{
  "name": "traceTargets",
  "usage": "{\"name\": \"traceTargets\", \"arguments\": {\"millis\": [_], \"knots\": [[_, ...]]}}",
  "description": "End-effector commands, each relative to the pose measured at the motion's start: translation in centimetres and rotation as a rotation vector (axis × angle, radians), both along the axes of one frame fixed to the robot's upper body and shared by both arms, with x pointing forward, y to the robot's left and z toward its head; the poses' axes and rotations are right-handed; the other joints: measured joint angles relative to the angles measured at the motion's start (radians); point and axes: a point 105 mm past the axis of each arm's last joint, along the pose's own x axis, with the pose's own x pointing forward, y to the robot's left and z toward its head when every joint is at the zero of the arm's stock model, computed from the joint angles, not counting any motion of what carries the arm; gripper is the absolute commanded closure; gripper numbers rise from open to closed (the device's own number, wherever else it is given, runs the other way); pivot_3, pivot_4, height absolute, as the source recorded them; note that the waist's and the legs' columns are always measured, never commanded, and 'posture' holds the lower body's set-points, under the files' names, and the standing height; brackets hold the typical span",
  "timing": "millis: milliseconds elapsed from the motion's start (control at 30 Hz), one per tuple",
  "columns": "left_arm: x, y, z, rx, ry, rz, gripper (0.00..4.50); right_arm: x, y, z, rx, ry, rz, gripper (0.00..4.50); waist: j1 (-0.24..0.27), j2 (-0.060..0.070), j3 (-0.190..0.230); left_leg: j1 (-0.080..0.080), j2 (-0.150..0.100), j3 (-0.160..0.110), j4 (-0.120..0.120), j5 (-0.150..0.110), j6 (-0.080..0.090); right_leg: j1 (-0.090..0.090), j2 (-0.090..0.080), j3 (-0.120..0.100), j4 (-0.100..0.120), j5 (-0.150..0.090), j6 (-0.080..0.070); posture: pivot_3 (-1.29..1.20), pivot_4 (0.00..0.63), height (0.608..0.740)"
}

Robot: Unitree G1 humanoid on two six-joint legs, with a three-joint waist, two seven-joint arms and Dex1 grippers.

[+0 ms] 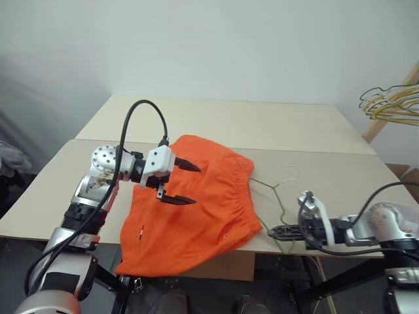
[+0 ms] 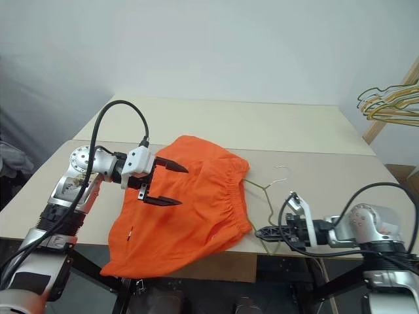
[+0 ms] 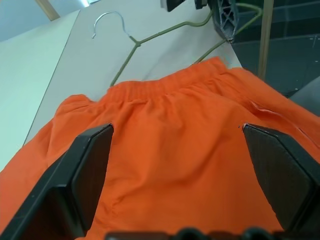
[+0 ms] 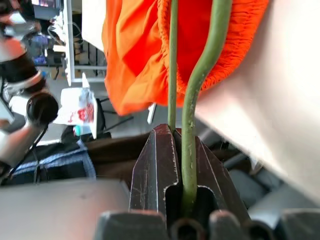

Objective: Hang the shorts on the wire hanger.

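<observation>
1. Both arms: silver-grey metal segments with black joint bands; the left forearm shows a rust-orange patch.
2. Left wrist: round silver housing dotted with small holes; a thick black cable arcs over it.
3. Left gripper: white block body, two black pointed fingers with flat dark inner faces.
4. Right gripper: black latticed fingers, white bracket behind, looped black cables.
5. Right wrist view: dark ridged finger surfaces.
</observation>
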Motion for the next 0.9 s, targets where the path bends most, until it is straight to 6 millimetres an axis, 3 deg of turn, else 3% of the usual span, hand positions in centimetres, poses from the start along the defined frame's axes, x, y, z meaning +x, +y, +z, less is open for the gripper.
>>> {"name": "traceTargets", "arguments": {"millis": [33, 300, 400, 500, 567, 700, 900], "knots": [[-0.1, -0.3, 1.0, -0.015, -0.048, -0.013, 0.02, 1.0, -0.4, -0.1, -0.032, -0.011, -0.06, 4.5, 0.0, 0.0, 0.0, 0.0, 0.0, 0.0, 0.0, 0.0, 0.0, 0.0, 0.0, 0.0, 0.0, 0.0, 0.0, 0.22, 0.0, 0.74], [-0.4, 0.1, 0.9, -0.003, -0.055, -0.014, 0.02, -3.6, 0.1, 1.6, 0.017, 0.028, 0.183, 4.5, 0.021, 0.001, 0.0, -0.003, 0.0, -0.001, 0.0, -0.001, 0.001, -0.001, 0.0, 0.0, -0.001, 0.001, -0.003, 0.24, 0.0, 0.74], [-0.4, 0.1, 0.9, -0.003, -0.055, -0.013, 0.02, -0.6, -1.4, 0.6, -0.087, 0.03, 0.053, 4.5, 0.014, 0.0, 0.0, -0.001, 0.001, 0.0, 0.0, -0.001, 0.001, 0.0, 0.001, -0.001, -0.001, 0.0, -0.001, 0.24, 0.0, 0.74], [-0.5, 0.1, 0.7, -0.002, -0.055, -0.017, 0.02, 2.5, -2.1, -0.1, -0.144, 0.026, -0.076, 4.5, 0.008, 0.0, 0.0, 0.001, 0.001, 0.001, 0.001, 0.0, 0.002, 0.0, 0.001, 0.0, -0.001, 0.0, -0.007, 0.24, 0.0, 0.74], [-0.6, 0.1, 0.7, -0.002, -0.056, -0.018, 0.02, 3.5, -2.4, -0.7, -0.171, 0.035, -0.134, 4.5, 0.01, 0.0, 0.0, 0.001, 0.001, 0.0, 0.001, 0.001, 0.002, 0.0, 0.002, 0.0, -0.001, 0.001, -0.009, 0.26, 0.0, 0.74], [-0.7, 0.4, 0.7, 0.001, -0.061, -0.008, 0.02, 3.1, -1.8, -1.0, -0.169, 0.029, -0.112, 4.5, 0.025, 0.001, 0.0, 0.0, 0.002, -0.001, 0.0, 0.002, 0.003, -0.001, 0.003, 0.0, 0.0, 0.002, -0.007, 0.27, 0.0, 0.74], [-0.9, 0.5, 0.6, 0.008, -0.062, -0.004, 0.02, 0.4, 0.0, 1.8, -0.034, -0.034, 0.092, 4.5, 0.035, 0.001, 0.0, -0.004, 0.002, -0.001, 0.0, 0.001, 0.004, -0.003, 0.004, 0.0, -0.001, 0.003, -0.005, 0.28, 0.0, 0.74]]}}
